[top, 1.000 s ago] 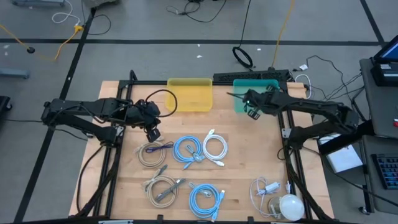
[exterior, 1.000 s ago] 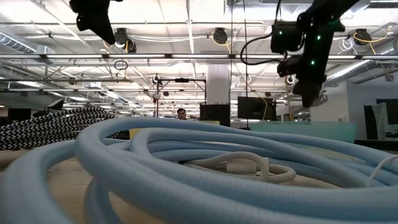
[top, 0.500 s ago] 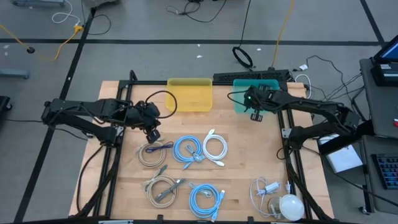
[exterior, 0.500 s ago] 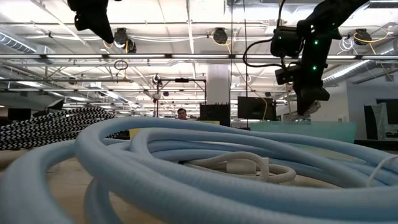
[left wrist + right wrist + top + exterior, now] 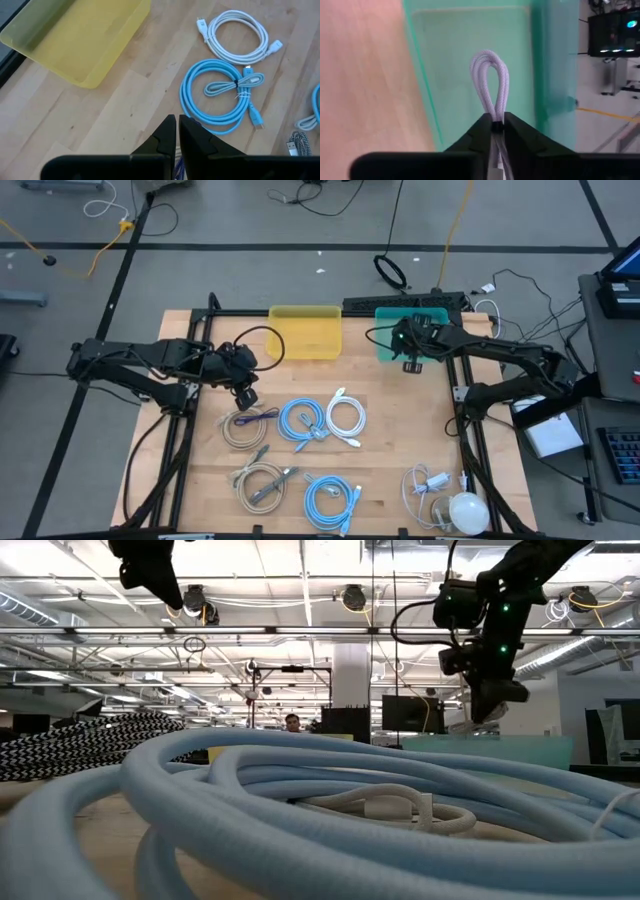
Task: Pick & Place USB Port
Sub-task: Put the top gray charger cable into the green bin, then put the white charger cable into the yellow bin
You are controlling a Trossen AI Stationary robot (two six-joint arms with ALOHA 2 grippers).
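Observation:
My right gripper [image 5: 410, 362] is shut on a pale lilac braided cable [image 5: 490, 84] and hangs over the near edge of the green bin [image 5: 400, 328], which also shows in the right wrist view [image 5: 470, 60]. In the low view this gripper [image 5: 490, 700] is well above the table. My left gripper [image 5: 245, 392] is shut and empty. It hovers above the table's left half, near the yellow bin [image 5: 305, 332]; its closed fingertips show in the left wrist view [image 5: 177, 127]. My right gripper pinches the folded cable between its two fingers, just below the bend [image 5: 493, 119]. Two strands run side by side, and their looped end [image 5: 489, 60] sticks out past the fingertips. The cable is lifted clear, above the green bin's floor.
Several coiled cables lie on the wooden table: a light blue one [image 5: 302, 420], a white one [image 5: 345, 418], a beige one [image 5: 245, 425], another beige [image 5: 260, 483] and another blue [image 5: 330, 498] near the front. A white cable and a round white object [image 5: 455, 508] lie front right.
My right gripper has gone a little toward the table's middle along the green bin's near side and has turned at the wrist, still holding the cable. My left arm has kept still.

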